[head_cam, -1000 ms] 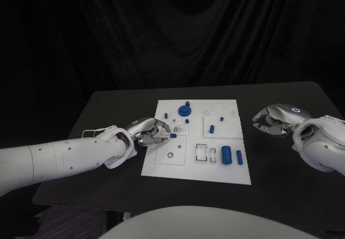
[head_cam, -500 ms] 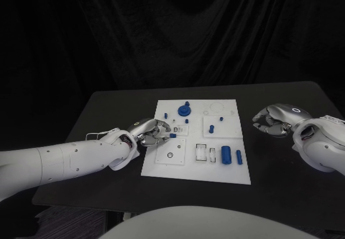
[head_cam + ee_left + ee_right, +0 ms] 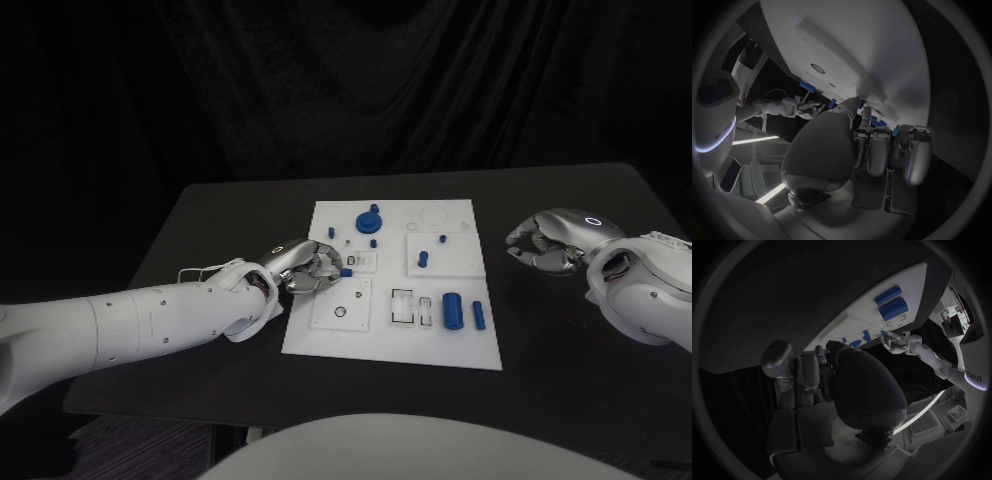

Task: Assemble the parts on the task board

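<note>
Your left hand (image 3: 306, 266) sat at the left edge of the task board (image 3: 447, 352), fingers curled in over the small square inset there. A small blue part (image 3: 346, 272) showed at its fingertips, touching them. Whether the hand was pinching that part or only resting against it could not be told from either the head view or the left wrist view.

Your right hand (image 3: 548, 240) hung above the counter (image 3: 216, 210) off the board's right edge, fingers clenched with nothing visible in them, well apart from any part.

The relation that governs the next move: the loose parts lay to the right of your left hand, across the board. The large blue cylinder (image 3: 453, 311) and the slimmer blue pin (image 3: 477, 316) lay side by side in the near right section, long axes running toward and away from you. A blue knob (image 3: 371, 216) stood at the far section.

In my judgement, the right hand was nearer the cylinder and pin; the left was committed at its inset.
</note>
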Controlling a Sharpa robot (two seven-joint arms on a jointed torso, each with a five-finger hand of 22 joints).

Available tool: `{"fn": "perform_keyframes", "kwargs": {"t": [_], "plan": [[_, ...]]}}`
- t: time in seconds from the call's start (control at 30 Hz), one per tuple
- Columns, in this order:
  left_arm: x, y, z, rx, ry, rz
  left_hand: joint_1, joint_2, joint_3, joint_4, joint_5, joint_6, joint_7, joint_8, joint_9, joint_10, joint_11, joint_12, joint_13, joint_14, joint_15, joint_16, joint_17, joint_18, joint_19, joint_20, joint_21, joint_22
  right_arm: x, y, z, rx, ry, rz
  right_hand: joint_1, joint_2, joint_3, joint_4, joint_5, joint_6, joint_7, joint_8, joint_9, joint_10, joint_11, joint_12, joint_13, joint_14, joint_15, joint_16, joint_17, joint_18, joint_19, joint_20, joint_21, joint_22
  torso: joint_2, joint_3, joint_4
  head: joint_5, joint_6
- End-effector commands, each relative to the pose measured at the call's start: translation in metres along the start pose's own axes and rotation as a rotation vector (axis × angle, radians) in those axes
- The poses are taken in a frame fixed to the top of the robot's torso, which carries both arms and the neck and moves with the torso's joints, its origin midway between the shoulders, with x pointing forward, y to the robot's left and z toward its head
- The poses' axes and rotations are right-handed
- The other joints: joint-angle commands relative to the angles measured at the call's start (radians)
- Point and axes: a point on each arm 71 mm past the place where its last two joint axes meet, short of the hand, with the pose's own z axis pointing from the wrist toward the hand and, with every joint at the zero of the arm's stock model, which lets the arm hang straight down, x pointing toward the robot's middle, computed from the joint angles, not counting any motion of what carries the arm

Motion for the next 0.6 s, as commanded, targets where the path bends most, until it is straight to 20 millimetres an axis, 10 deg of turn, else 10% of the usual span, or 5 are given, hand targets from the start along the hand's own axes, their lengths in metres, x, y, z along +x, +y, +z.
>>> {"fn": "perform_keyframes", "kwargs": {"t": [0.03, 0.6], "plan": [[0.003, 0.0, 0.001, -0.007, 0.011, -0.01, 0.003, 0.012, -0.006, 0.0, -0.001, 0.024, -0.003, 0.02, 0.004, 0.106, 0.003, 0.003, 0.261, 0.104, 0.003, 0.003, 0.263, -0.013, 0.098, 0.004, 0.003, 0.262, 0.001, 0.0, -0.001, 0.003, -0.002, 0.0, -0.001, -0.004, 0.001, 0.004, 0.001, 0.002, -0.002, -0.001, 0.001, -0.005, 0.001, -0.003, 0.071, 0.039, 0.004, -0.004, 0.0, -0.001, -0.002, 0.001, -0.002, 0.108, 0.0, 0.0007, -0.0006, 0.001, 0.0], [0.014, -0.001, 0.003, 0.003, 0.023, -0.016, 0.008, 0.014, -0.009, -0.002, -0.003, 0.026, -0.005, 0.034, 0.005, 0.106, 0.001, 0.003, 0.261, 0.104, 0.001, 0.003, 0.263, -0.012, 0.097, 0.003, 0.001, 0.261, 0.002, 0.001, 0.0, 0.001, 0.002, 0.0, 0.0, -0.004, 0.002, 0.003, 0.001, 0.004, -0.002, 0.0, 0.001, -0.006, 0.002, -0.004, 0.071, 0.039, 0.004, -0.006, -0.001, -0.001, -0.003, 0.001, -0.004, 0.107, -0.001, 0.0006, 0.0004, -0.001, 0.0]]}}
